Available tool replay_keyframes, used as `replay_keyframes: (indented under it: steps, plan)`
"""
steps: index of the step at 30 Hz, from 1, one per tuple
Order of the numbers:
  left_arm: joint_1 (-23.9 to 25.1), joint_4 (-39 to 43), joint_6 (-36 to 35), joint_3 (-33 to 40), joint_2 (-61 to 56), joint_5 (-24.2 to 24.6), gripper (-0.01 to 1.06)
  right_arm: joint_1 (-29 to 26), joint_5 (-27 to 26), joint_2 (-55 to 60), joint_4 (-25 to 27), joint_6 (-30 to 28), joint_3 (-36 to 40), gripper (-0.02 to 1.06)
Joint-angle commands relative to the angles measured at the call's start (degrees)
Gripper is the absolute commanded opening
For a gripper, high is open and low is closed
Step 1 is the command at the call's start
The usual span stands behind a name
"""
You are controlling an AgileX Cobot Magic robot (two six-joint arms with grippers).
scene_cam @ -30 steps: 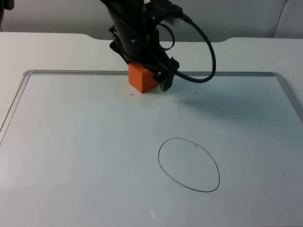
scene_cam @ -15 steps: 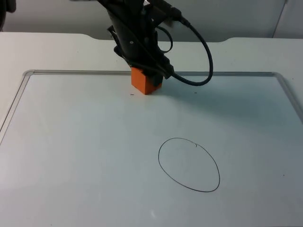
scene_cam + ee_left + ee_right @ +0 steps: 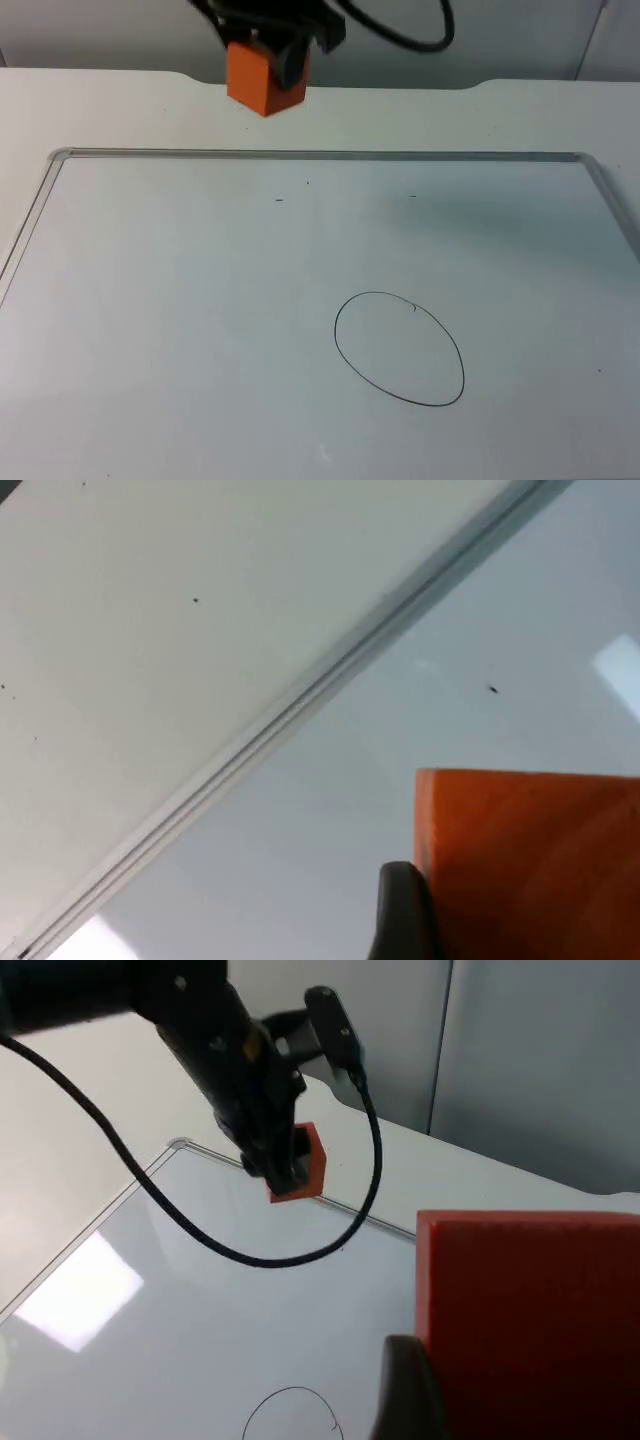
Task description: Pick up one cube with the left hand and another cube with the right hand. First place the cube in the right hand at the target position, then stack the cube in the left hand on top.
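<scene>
An orange cube (image 3: 264, 80) hangs in the air above the table's far side, with my left gripper (image 3: 270, 62) shut on it. The left wrist view has the same cube (image 3: 530, 860) against a black fingertip (image 3: 400, 920). My right gripper (image 3: 520, 1400) is shut on a second orange-red cube (image 3: 530, 1310), held high over the table. From there I also see the left arm's cube (image 3: 300, 1165). The target is a thin black circle (image 3: 399, 348) drawn on the white board, right of centre, and its outline (image 3: 290, 1410) appears from the right wrist too.
The white board has a raised clear rim (image 3: 300, 154) along its far side and at its left and right ends. The same rim (image 3: 300, 705) runs below the left gripper. A grey partition wall (image 3: 520, 30) closes the back.
The left arm has lifted the orange cube off the board's far edge, carrying it up and a little to the left. The circle is unchanged.
</scene>
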Motion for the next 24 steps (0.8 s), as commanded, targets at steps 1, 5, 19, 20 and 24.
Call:
replay_keyframes:
  steps: [1, 5, 19, 20, 24]
  plan:
    - [-0.4, -4.01, 1.61, 0.19, -3.85, 2.08, 0.0, 0.25, -1.27, -0.05, 0.39, -0.22, 0.33, 0.0]
    - [-0.4, -8.67, 1.4, 4.3, -10.02, 2.08, 0.0, 0.25, -1.16, -0.05, 0.64, -0.12, 0.33, 0.0]
    - [-0.4, -5.73, 1.28, 43.37, -33.13, -2.93, 0.0, 0.25, 5.34, 2.38, 1.97, 0.15, 0.33, 0.0]
    - [-0.4, -6.14, 1.28, 48.04, -35.75, -5.75, 0.0, 0.25, 6.43, 3.55, 1.96, 0.15, 0.33, 0.0]
    - [-0.4, -6.12, -0.11, 62.89, -43.6, -13.62, 0.0, 0.25, 7.47, 9.8, 1.96, 0.23, 0.33, 0.0]
